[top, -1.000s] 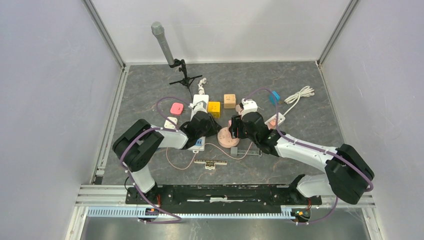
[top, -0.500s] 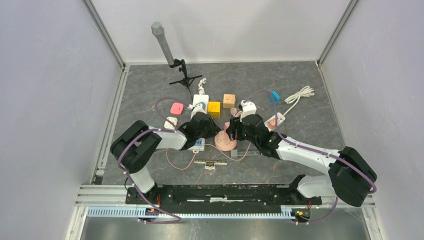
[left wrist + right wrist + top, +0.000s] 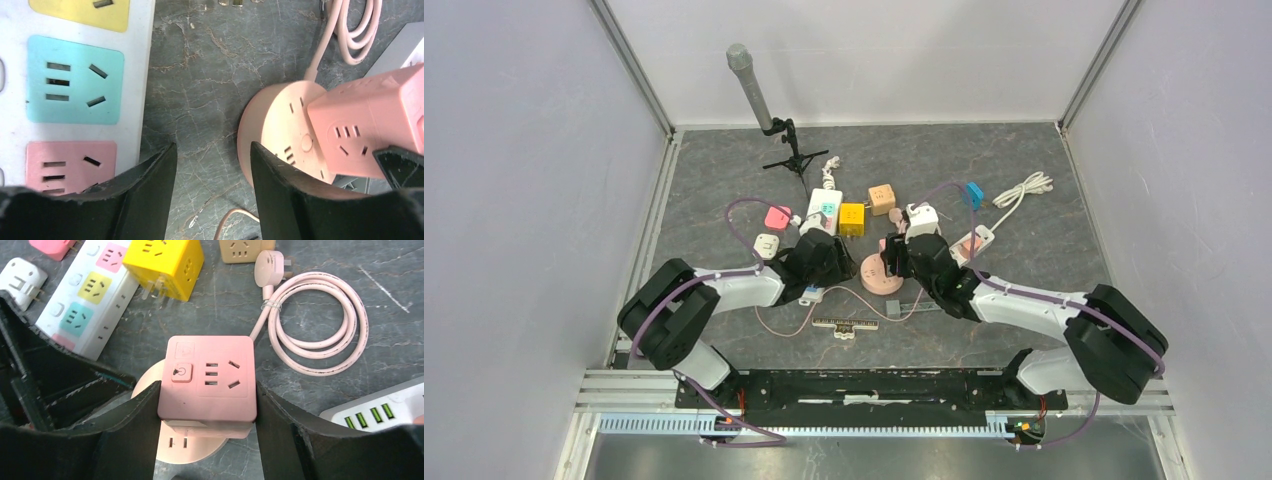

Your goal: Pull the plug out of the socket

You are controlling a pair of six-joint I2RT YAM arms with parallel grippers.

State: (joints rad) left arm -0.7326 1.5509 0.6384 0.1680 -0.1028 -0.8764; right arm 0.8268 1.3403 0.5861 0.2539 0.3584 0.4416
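— Where is the plug sitting?

— I have the pink cube plug [image 3: 207, 371] at about mid-table, slightly closer to the near edge than to the far one. It sits on top of the round pink socket [image 3: 182, 446]. Its top face, the one with the button and the pin slots, points straight up at my right wrist camera. In the left wrist view the block leans a little, with one slotted side turned toward the left arm.

— Is it out of the socket?

— I can't tell. The underside is hidden and I see no pins.

— And your grippers?

— My right gripper [image 3: 207, 387] is clamped on the plug, its fingers [image 3: 132, 427] flat against two opposite sides. My left gripper [image 3: 212, 150] is spread wide with nothing in it. It hangs over bare table [image 3: 200, 100] between the white power strip [image 3: 75, 80] and the socket.

— The socket's lead?

— The pink cord [image 3: 327, 325] leaves the socket on the far-edge side and lies there coiled flat on the tabletop.
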